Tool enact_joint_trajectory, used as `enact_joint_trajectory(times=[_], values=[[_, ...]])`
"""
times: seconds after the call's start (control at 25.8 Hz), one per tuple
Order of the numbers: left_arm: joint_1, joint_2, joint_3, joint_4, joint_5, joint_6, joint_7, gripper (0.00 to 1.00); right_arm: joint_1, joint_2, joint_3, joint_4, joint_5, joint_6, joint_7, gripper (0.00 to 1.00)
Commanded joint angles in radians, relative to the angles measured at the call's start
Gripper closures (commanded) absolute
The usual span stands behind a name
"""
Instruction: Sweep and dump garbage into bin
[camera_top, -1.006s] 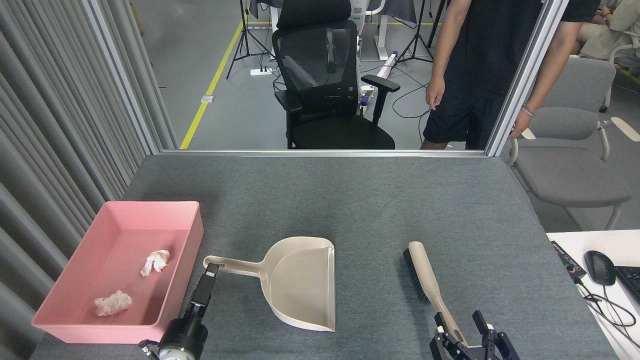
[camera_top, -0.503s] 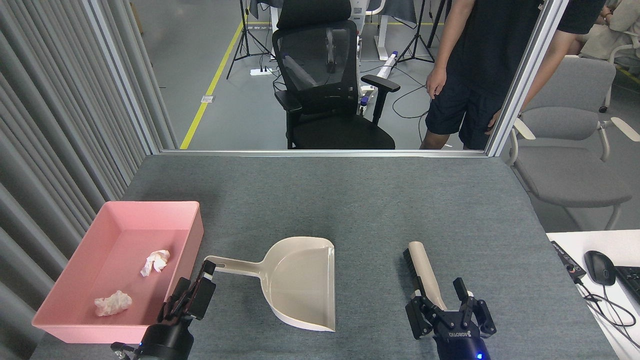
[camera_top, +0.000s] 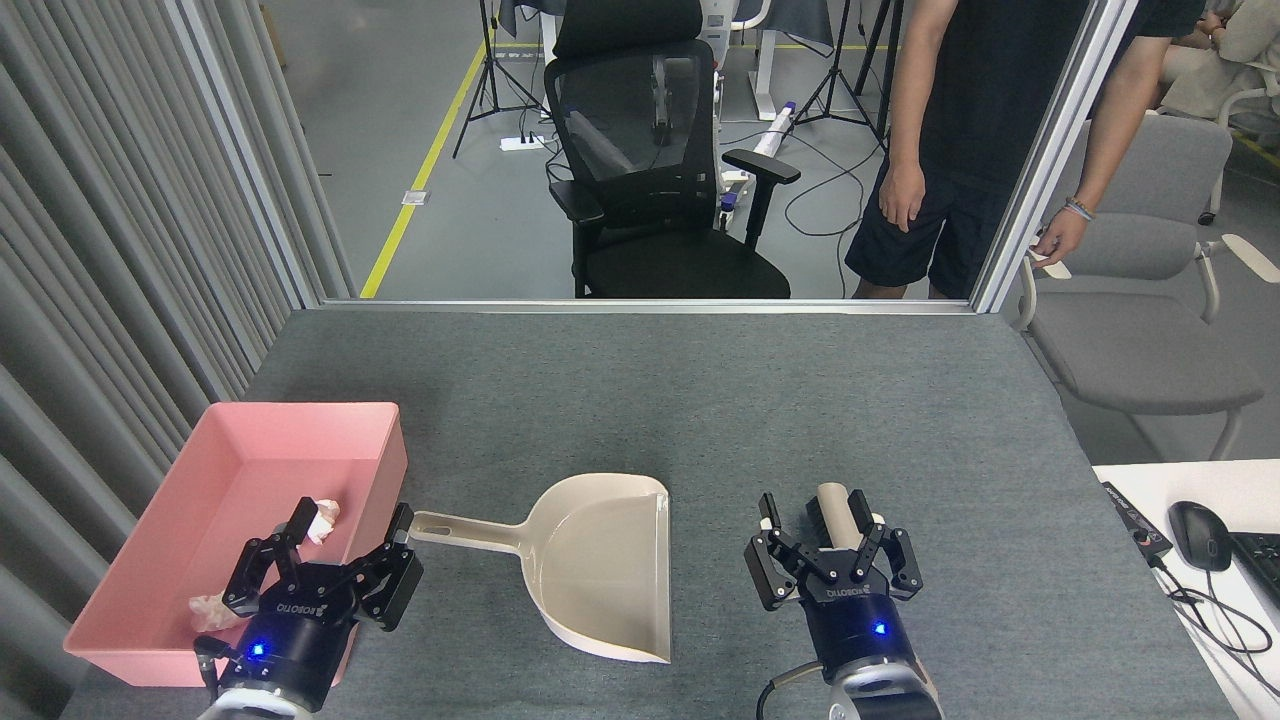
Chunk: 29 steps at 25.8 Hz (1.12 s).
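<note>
Two wads of white garbage lie in the pink bin (camera_top: 300, 409) at the left: one (camera_top: 325, 514) near its right wall, one (camera_top: 205, 611) near its front, both partly hidden by my left gripper (camera_top: 350, 528). That gripper hangs open over the bin's front right corner, and its right finger reaches the end of the beige dustpan's handle (camera_top: 465, 528). The dustpan (camera_top: 600, 560) lies flat and empty at mid-table. My right gripper (camera_top: 828, 525) stands open over the beige brush (camera_top: 835, 503), of which only the far tip shows.
A person (camera_top: 960, 120) stands beyond the table's far edge, beside a black office chair (camera_top: 650, 180). A grey chair (camera_top: 1140, 300) and a white desk with a mouse (camera_top: 1200, 535) are at the right. A slatted grey wall runs along the left.
Both grippers rose into fuller view and moved forward. The left one swung left from the dustpan handle over the bin's corner. The right one moved along the brush toward its far end.
</note>
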Motion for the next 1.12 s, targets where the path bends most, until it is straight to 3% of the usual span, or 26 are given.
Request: enact_joint_trajectory(times=[0.0,0.43,1.08], values=[[-0.001,0.007,0.004,-0.003,-0.011,-0.009,0.011,0.01,0.000,-0.002,0.005,0.003,0.021,0.004,-0.008,0.04],[0.043,0.011,0.032,-0.005,-0.024,0.047,-0.001,0.01,0.032,0.004,0.002,-0.037,0.013,0.004,-0.014,0.03],[0.025,0.015,0.030,0.009,-0.073,0.092,-0.001,0.01,0.015,0.000,0.004,-0.030,0.019,0.024,-0.001,0.03]])
